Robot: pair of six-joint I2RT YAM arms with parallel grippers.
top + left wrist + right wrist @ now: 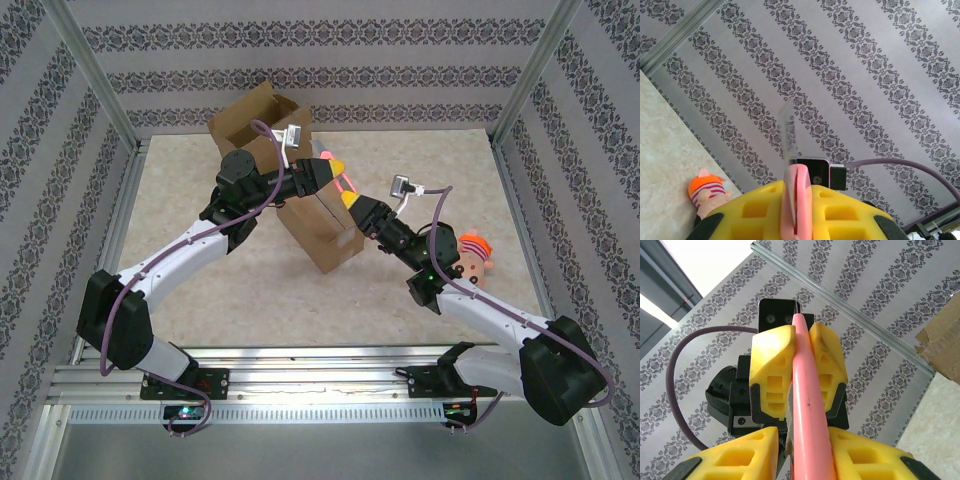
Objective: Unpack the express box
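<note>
An open brown cardboard box (pixel 322 236) stands in the middle of the table. Just above its far end, a pink cutter (pixel 346 183) hangs between my two grippers. My left gripper (pixel 333 168) is shut on one end of it. In the left wrist view the pink handle (pixel 802 210) sits pinched in the left gripper (pixel 796 187), and a thin grey blade (pixel 789 130) sticks out past it. My right gripper (pixel 352 202) is closing on the other end. In the right wrist view the handle (pixel 807 390) runs from the right gripper (pixel 805 436) up into the left gripper's yellow fingers (pixel 772 360).
The cardboard box (pixel 262 122) has raised flaps at its back end, its corner (pixel 942 337) in the right wrist view. A plush toy with an orange cap (pixel 475 255) lies by the right arm. Patterned walls and metal posts enclose the table.
</note>
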